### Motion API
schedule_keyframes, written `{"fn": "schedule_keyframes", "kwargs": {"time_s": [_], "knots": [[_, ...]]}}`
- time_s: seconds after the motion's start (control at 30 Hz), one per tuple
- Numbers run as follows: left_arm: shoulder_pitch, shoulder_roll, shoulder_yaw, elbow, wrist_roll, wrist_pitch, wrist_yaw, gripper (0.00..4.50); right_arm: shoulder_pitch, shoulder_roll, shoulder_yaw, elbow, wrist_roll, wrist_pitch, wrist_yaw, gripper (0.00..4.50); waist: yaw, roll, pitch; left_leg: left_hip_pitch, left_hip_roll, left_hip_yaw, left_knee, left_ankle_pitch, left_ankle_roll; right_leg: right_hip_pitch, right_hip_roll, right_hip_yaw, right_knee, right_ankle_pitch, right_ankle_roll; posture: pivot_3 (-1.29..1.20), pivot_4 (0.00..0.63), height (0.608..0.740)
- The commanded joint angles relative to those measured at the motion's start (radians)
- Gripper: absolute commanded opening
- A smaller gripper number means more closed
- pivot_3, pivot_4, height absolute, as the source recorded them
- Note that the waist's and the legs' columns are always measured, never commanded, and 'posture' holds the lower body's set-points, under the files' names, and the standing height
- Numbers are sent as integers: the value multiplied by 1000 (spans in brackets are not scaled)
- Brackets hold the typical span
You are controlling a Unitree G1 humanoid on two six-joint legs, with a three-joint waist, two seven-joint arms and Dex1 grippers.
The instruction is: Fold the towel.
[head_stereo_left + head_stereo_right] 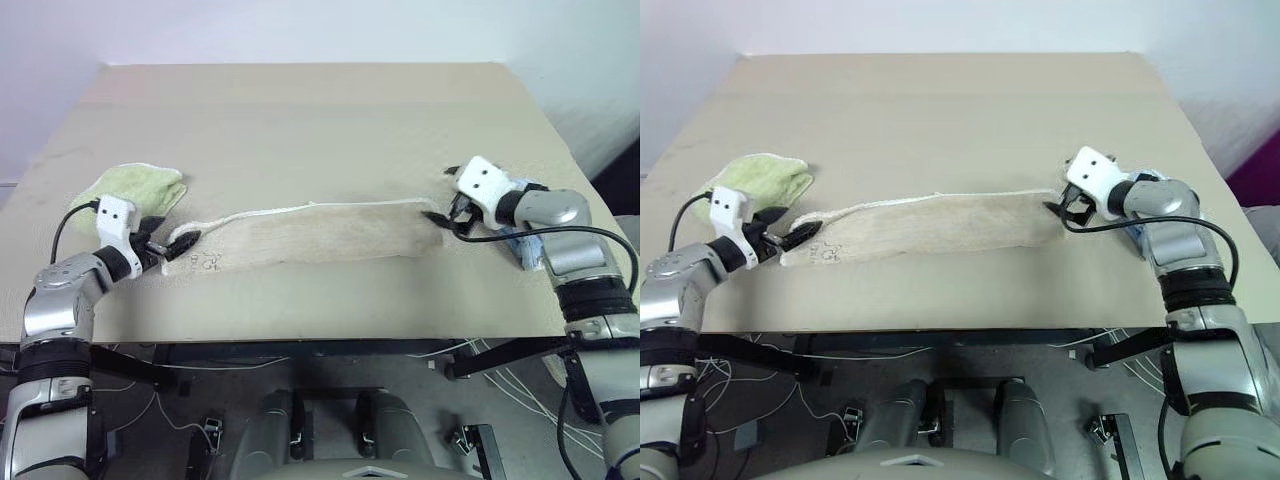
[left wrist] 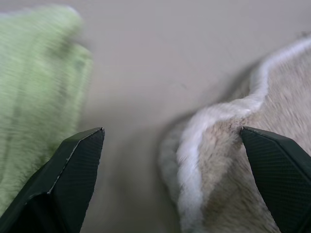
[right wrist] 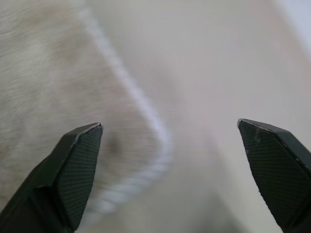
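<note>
Beige terry towel (image 1: 320, 232) is lying folded into a long narrow strip across the middle of the tan table (image 1: 300, 110), white corded edging running along its far side and curling round both ends. Pile is looking nubby and soft; the table surface is smooth and matte.

My left gripper (image 1: 172, 243) is sitting at the strip's left end, fingers (image 2: 73, 165) spread wide and gripping nothing, one finger over bare table, the other over the towel's corded corner. My right gripper (image 1: 447, 212) is sitting at the right end, also released and spread, the rounded towel corner lying between its fingers (image 3: 73, 165) in the wrist view. I am not able to tell whether either set of tips is touching the cloth.

Small light-green towel (image 1: 130, 188) is bunched up just beyond my left wrist, fuzzy, near the table's left edge and apart from the beige strip. Something light blue (image 1: 527, 250) is peeking out under my right forearm, possibly another cloth, mostly hidden.

Far half of the table is offering open room behind the strip; a bare band is running between the strip and the near edge.
</note>
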Motion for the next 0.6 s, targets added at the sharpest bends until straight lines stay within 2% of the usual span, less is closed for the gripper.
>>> {"fn": "schedule_keyframes", "kwargs": {"time_s": [0.03,0.13,0.3,0.43,0.53,0.6], "knots": [[13,-15,88,-103,-70,10,40,4499,116,-15,-161,-254,146,197,-22,4492,1,0,0,0,0,-1,0,0,0,0,0,0,0,0,0,0,150,701],[41,-38,113,-185,-119,33,41,4499,293,45,-273,-505,307,452,-64,4492,0,-1,-1,2,0,-2,0,0,0,3,-1,0,-1,0,0,0,150,701],[60,-52,100,-228,-134,48,31,4499,433,127,-374,-721,495,742,-155,4492,-1,-1,-1,3,0,-3,0,-2,3,3,-2,0,-1,0,0,0,150,701],[83,-66,26,-285,-150,55,-75,4499,545,311,-522,-856,752,1079,-311,4492,3,-1,-1,3,1,-4,-2,-4,3,3,-1,0,-2,0,0,0,150,701],[110,-59,-30,-326,-151,55,-161,4499,558,436,-578,-899,832,1217,-444,4492,-1,-1,-1,2,0,-4,-2,-5,1,3,-3,0,-2,0,-1,0,150,701],[134,-51,-82,-364,-145,52,-227,4499,528,557,-632,-887,864,1299,-564,4492,-3,0,-2,2,0,-3,-2,-5,1,2,-3,1,-2,1,-2,0,150,701]]}}
